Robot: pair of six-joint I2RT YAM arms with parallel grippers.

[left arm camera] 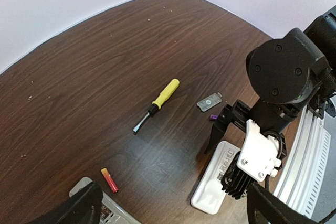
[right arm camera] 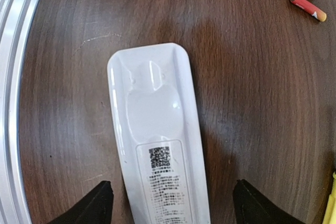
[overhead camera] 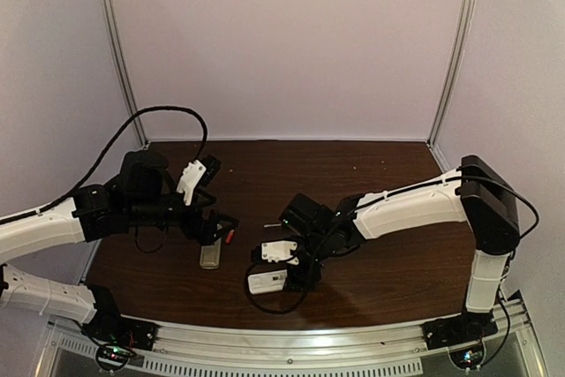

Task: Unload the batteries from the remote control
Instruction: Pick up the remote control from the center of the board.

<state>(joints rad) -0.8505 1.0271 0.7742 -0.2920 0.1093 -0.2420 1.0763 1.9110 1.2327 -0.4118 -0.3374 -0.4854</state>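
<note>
A white remote point(right arm camera: 157, 145) lies face down with its QR label up; it also shows in the top view point(overhead camera: 267, 282) and the left wrist view point(left arm camera: 218, 182). My right gripper point(right arm camera: 176, 208) is open, with a finger on each side of the remote and not touching it. A grey remote point(overhead camera: 210, 255) lies under my left gripper point(overhead camera: 219, 229), which is open and empty point(left arm camera: 173, 213). A red battery point(left arm camera: 109, 180) with an orange end lies on the table beside the grey remote and shows in the right wrist view point(right arm camera: 308, 7). One purple battery point(left arm camera: 213, 117) lies by the right gripper's finger. The other batteries are hidden.
A yellow-handled screwdriver point(left arm camera: 157, 103) lies mid-table. A small grey cover plate point(left arm camera: 209, 100) lies next to the purple battery. The metal rail point(overhead camera: 291, 337) runs along the table's near edge, close to the white remote. Walls enclose the back and sides.
</note>
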